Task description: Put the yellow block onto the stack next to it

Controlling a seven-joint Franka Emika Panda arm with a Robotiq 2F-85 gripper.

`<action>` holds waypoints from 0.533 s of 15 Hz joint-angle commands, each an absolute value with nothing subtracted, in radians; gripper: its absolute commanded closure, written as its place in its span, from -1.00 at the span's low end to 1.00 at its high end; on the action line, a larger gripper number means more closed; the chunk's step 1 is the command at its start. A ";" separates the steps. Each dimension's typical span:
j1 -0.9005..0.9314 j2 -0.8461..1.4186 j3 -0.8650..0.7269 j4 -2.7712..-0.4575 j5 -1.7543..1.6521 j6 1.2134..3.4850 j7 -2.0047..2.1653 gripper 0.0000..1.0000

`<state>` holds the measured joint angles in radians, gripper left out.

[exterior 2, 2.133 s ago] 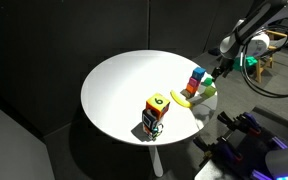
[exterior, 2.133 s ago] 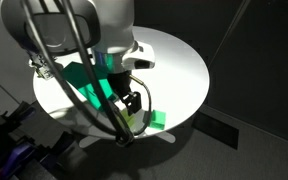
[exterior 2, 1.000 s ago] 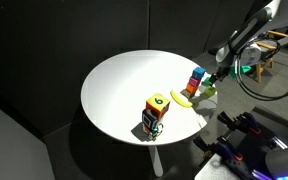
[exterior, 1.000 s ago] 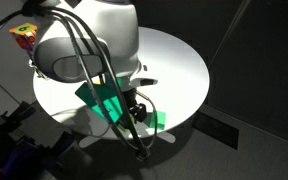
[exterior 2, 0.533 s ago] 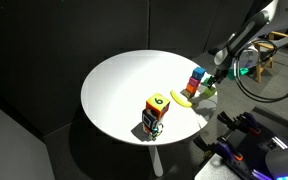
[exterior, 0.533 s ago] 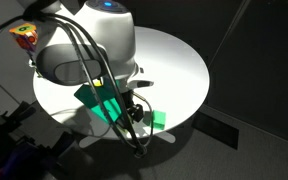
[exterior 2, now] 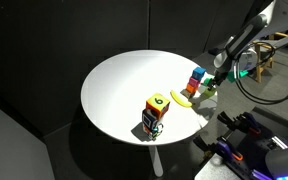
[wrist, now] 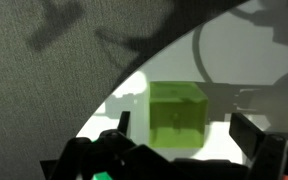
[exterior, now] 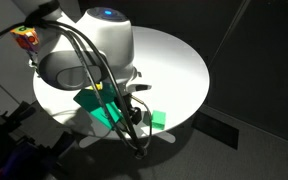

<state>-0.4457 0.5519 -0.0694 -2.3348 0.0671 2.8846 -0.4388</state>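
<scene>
The yellow block point(wrist: 177, 115) is a pale yellow-green cube on the white table near its edge. In the wrist view it sits between my two fingers, with a gap on each side. My gripper point(wrist: 184, 138) is open around it and low over the table. In an exterior view the gripper point(exterior 2: 215, 82) hangs just beside the stack point(exterior 2: 196, 79), a short tower of coloured cubes with blue on top. The yellow block point(exterior 2: 207, 91) shows below the gripper. In an exterior view the gripper point(exterior: 134, 113) is partly hidden by the arm, which also hides the stack.
A curved yellow banana-like piece point(exterior 2: 182, 98) lies by the stack. A greener, flatter cube point(exterior: 159, 118) sits close to the gripper near the table's rim point(exterior 2: 199, 112). A multicoloured object on a checkered base point(exterior 2: 155, 113) stands at the table's front edge.
The arm has come down and in towards the stack. The gripper now sits lower, with its fingers on either side of the yellow block. The blocks have not moved.
</scene>
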 commanded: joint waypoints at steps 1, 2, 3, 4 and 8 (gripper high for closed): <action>-0.469 0.578 -0.058 -2.311 0.036 2.906 -0.439 -1.00; -0.471 0.581 -0.056 -2.306 0.035 2.905 -0.439 -1.00; -0.472 0.584 -0.055 -2.303 0.034 2.907 -0.438 -1.00; -0.472 0.589 -0.055 -2.298 0.032 2.908 -0.438 -1.00; -0.470 0.611 -0.058 -2.278 0.027 2.911 -0.433 -1.00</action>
<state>-0.4457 0.5862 -0.0694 -2.3064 0.0568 2.8965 -0.4388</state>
